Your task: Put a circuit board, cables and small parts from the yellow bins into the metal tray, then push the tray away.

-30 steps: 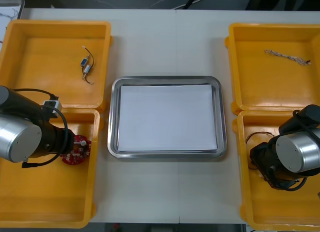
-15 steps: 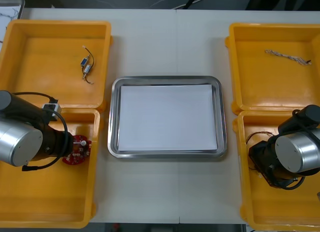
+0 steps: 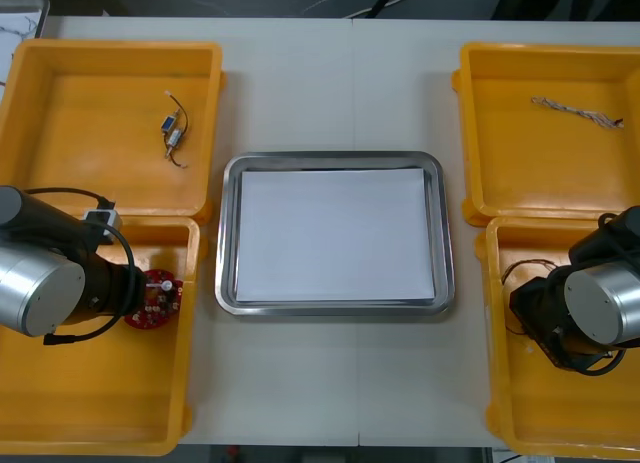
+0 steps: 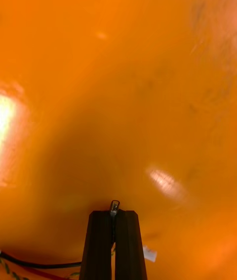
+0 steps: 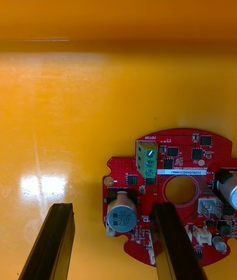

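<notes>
A round red circuit board (image 3: 155,298) lies on the floor of the near left yellow bin (image 3: 100,423). My left gripper (image 5: 111,207) stands open over the board's (image 5: 173,196) edge, one finger above the bin floor and the other above the board. In the near right bin (image 3: 530,423) my right gripper (image 4: 114,217) is shut on a black cable (image 4: 39,263). A small metal tip pokes out between its fingertips. The cable's loop (image 3: 515,273) shows beside the right arm. The metal tray (image 3: 228,233), white inside, sits between the bins.
The far left bin (image 3: 60,73) holds a short cable with small metal parts (image 3: 173,131). A twisted cable (image 3: 575,111) lies in the far right bin (image 3: 480,133). Bare table stretches beyond and in front of the tray.
The right arm has shifted slightly right, and the near right bin with it. The left arm sank a little toward the board.
</notes>
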Robot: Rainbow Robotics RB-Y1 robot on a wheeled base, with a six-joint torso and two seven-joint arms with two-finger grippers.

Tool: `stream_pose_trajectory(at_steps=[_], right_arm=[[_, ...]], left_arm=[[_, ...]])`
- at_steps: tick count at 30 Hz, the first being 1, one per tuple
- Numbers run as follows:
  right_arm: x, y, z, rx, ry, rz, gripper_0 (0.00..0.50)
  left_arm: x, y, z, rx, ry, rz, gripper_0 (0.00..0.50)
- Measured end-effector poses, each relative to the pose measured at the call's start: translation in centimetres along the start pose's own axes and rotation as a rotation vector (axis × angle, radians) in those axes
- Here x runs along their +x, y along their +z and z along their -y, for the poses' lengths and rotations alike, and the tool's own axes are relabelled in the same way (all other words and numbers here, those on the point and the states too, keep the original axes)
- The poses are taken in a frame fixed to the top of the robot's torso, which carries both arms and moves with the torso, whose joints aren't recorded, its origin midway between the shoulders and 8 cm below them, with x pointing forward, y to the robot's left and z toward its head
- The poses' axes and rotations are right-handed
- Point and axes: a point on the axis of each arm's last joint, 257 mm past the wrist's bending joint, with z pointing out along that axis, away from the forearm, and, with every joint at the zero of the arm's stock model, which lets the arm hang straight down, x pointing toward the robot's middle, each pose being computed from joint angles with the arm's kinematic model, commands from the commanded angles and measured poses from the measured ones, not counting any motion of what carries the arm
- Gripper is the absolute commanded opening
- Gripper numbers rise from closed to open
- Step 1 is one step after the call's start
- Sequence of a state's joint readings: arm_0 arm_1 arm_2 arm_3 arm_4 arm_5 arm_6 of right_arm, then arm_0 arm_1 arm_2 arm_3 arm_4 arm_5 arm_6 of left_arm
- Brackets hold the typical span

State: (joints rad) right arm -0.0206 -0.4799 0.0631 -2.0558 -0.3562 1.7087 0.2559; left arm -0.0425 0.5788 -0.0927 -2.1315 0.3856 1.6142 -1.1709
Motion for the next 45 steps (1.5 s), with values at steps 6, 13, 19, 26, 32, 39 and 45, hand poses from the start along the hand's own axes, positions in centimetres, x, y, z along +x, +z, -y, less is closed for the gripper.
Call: stream_pose_trajectory(at_steps=[6, 13, 19, 26, 32, 39, 45], right_arm=[[-1.1, -0.8, 0.5, 0.003, -0.036, 0.0, 0.0], [-2.7, -1.5, 0.7, -0.004, -0.089, 0.02, 0.0], [-4.5, -2.2, 1.1, -0.004, -0.067, 0.043, 0.0], [-6.6, -3.3, 2.3, 0.02, -0.079, 0.065, 0.0], [-8.1, -4.2, 2.8, 0.019, -0.122, 0.065, 0.0], [-9.2, -5.3, 3.2, -0.011, -0.16, 0.046, 0.0], [-9.7, -5.4, 4.1, 0.001, -0.23, 0.049, 0.0]], left_arm=[[0.1, 0.1, -0.1, -0.002, -0.001, -0.001, 0.349], [0.6, 0.3, -0.2, -0.004, -0.002, -0.009, 0.349], [1.3, 0.6, -0.1, -0.014, 0.011, -0.015, 0.191], [1.3, 0.8, 0.2, -0.017, 0.023, -0.01, 0.0], [1.2, 0.8, 0.3, -0.016, 0.022, -0.009, 0.0], [1.2, 0.7, 0.2, -0.012, 0.016, -0.012, 0.0], [1.1, 0.2, -0.6, -0.004, -0.02, -0.02, 0.0]])
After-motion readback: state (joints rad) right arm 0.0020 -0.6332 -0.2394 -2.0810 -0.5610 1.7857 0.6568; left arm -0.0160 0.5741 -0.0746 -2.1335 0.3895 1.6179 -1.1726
